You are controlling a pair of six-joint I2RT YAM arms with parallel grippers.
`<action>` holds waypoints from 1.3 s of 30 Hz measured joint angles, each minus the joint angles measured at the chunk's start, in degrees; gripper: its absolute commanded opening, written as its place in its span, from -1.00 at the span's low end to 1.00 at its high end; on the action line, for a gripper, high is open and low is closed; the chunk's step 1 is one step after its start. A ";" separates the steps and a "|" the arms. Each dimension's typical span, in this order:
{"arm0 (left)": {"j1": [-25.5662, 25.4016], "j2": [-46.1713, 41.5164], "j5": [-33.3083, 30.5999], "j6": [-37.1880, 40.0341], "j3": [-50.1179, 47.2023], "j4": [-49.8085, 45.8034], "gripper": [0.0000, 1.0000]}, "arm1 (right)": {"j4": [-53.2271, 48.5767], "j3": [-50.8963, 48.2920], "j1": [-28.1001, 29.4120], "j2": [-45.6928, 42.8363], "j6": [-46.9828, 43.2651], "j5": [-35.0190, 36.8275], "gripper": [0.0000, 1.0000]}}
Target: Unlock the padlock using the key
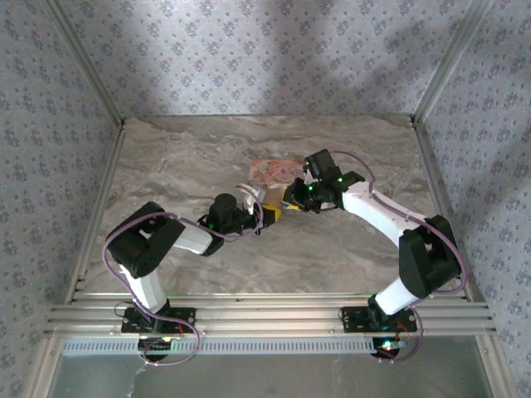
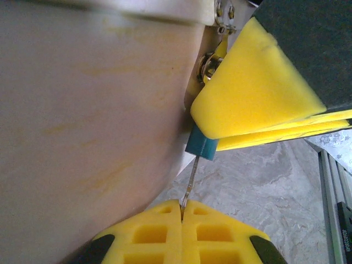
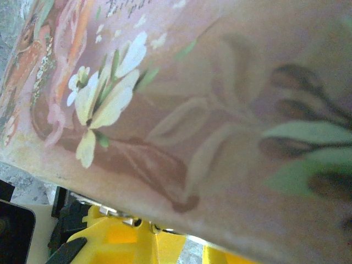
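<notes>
Key | left fingers pinched on its head | right fingers clamp padlock

nothing legible — just blurred script on the floral box.

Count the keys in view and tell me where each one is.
1. The key, plain metal, has its head pinched in the left gripper, with its thin blade up in the padlock beside the box. Others may be hidden behind it.
</notes>
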 measured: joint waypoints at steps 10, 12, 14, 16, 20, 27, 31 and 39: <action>-0.22 -1.14 1.36 -0.15 0.98 -3.41 -1.00 | -2.91 1.03 0.35 0.44 -3.52 -0.07 -1.00; -0.22 -1.73 2.03 -0.35 1.05 -4.31 -1.00 | -3.74 1.44 0.48 0.44 -4.68 -0.33 -1.00; -0.20 -2.03 2.82 -0.59 1.07 -4.74 -1.00 | -4.42 1.64 0.48 0.44 -5.84 -1.03 -1.00; -0.15 -2.03 3.63 -0.63 1.16 -4.76 -1.00 | -5.07 1.66 0.48 0.46 -6.93 -1.77 -1.00; -0.09 -2.03 4.96 -2.64 1.18 -3.96 -1.00 | -5.81 1.73 0.48 0.50 -8.61 -2.84 -1.00; 1.09 -0.61 8.22 -10.40 1.18 0.31 -1.00 | -3.87 1.18 0.48 0.15 -9.60 -3.19 -1.00; 1.38 -0.42 9.49 -13.29 1.16 1.03 -1.00 | -1.73 -0.55 0.48 -0.98 -9.99 -3.52 -1.00; 1.03 -0.39 9.40 -12.55 0.07 1.38 -1.00 | 0.85 -3.28 0.44 -1.99 -10.38 -4.52 -1.00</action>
